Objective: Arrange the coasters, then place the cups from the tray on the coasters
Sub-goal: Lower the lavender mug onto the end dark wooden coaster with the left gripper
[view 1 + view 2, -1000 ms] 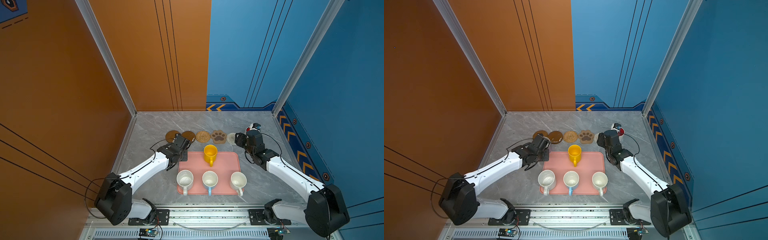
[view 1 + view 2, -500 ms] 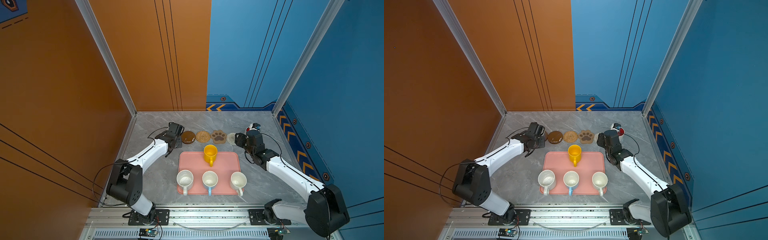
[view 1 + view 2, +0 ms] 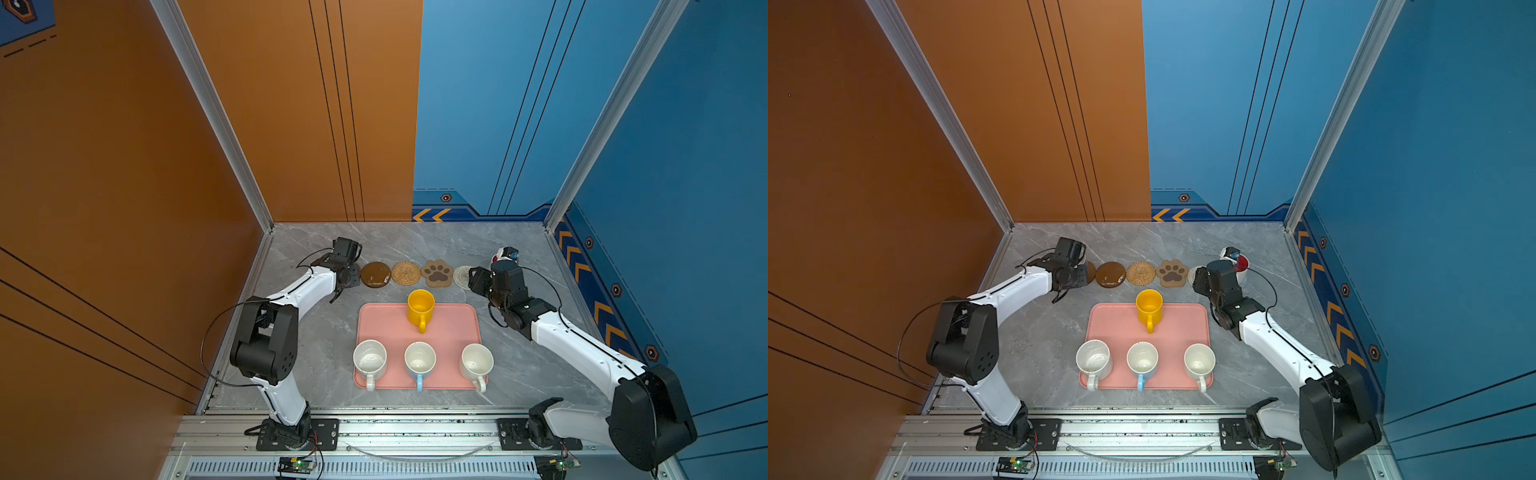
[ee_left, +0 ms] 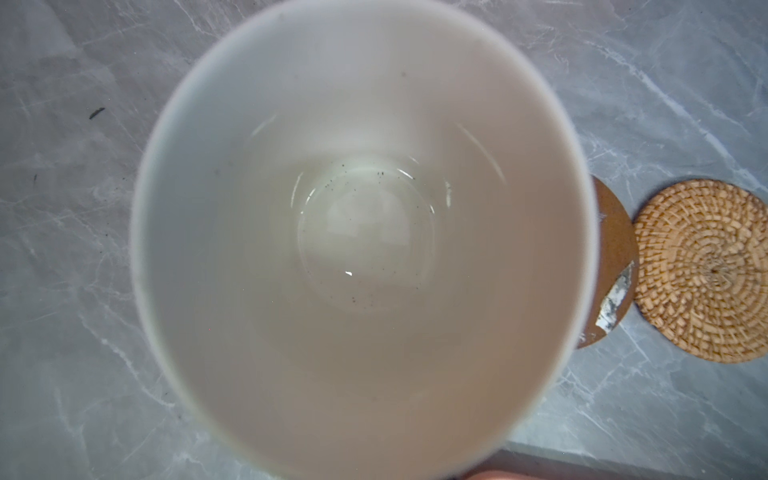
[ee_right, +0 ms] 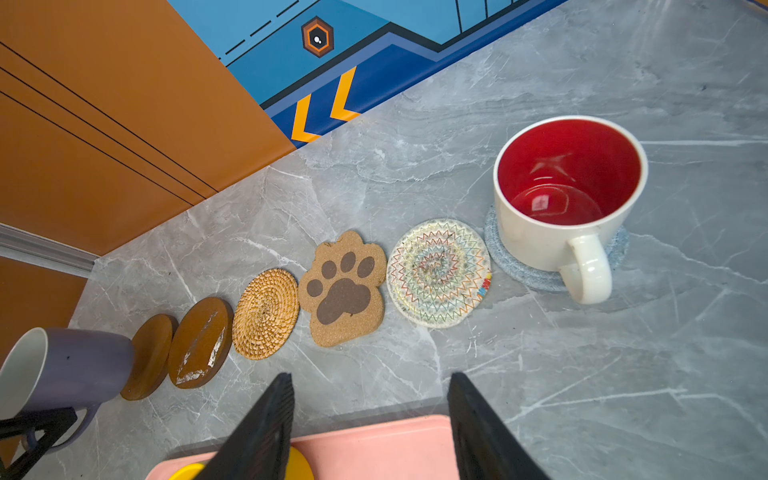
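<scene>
The pink tray lies flat on the grey marbled worktop. Four mugs stand upright in it, all empty. The yellow mug is alone at the far edge. Along the near edge are the speckled white mug, the mug with the light-blue handle and the plain white mug. Every handle points to the near side.

Two more mugs are off the tray. The white mug with the red inside sits upright and empty on the pale-blue woven coaster, at the right end of the coaster row. The lilac mug is at the left end, pinched by its handle in the left pincer, over the edge of the outermost brown disc (whether its base touches the disc, I cannot tell). From above, the left arm hides that mug altogether. The right pincer is spread wide with nothing between its fingers, near the tray's far right corner.

Beyond the tray the coasters run in a line, edges touching or nearly so. After that outermost disc come a scuffed brown disc, the tan rattan round, the paw-shaped one and the white woven round. The right arm half covers that last one in both top views.
</scene>
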You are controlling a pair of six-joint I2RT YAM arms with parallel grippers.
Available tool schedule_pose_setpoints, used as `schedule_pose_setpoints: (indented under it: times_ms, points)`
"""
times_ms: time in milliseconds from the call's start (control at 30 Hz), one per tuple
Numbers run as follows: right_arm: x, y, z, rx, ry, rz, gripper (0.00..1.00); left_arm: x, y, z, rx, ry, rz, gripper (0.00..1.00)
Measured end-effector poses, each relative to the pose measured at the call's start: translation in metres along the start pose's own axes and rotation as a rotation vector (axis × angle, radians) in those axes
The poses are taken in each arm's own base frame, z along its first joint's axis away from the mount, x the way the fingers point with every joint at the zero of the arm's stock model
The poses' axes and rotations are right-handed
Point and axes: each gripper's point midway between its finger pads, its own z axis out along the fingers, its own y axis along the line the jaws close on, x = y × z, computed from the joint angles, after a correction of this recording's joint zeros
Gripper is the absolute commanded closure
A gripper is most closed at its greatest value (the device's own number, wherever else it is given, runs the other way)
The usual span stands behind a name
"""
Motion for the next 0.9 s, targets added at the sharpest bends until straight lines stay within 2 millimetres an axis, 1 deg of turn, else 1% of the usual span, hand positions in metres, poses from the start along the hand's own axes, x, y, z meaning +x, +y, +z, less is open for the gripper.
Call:
schedule_pose_setpoints:
  times_ms: [233, 533, 900]
  points:
    - [0.001, 0.0, 0.001, 0.0, 0.004, -0.001, 0.42, -0.008, -0.001, 0.007, 0.012, -0.006, 0.001, 1.0]
    - [0.003, -0.001, 0.003, 0.005, 0.009, -0.003, 0.42, -0.005, -0.001, 0.02, 0.009, 0.017, 0.001, 1.0]
    - [0.003, -0.001, 0.003, 0.005, 0.009, -0.003, 0.43, -0.004, -0.003, 0.023, 0.016, 0.027, 0.002, 1.0]
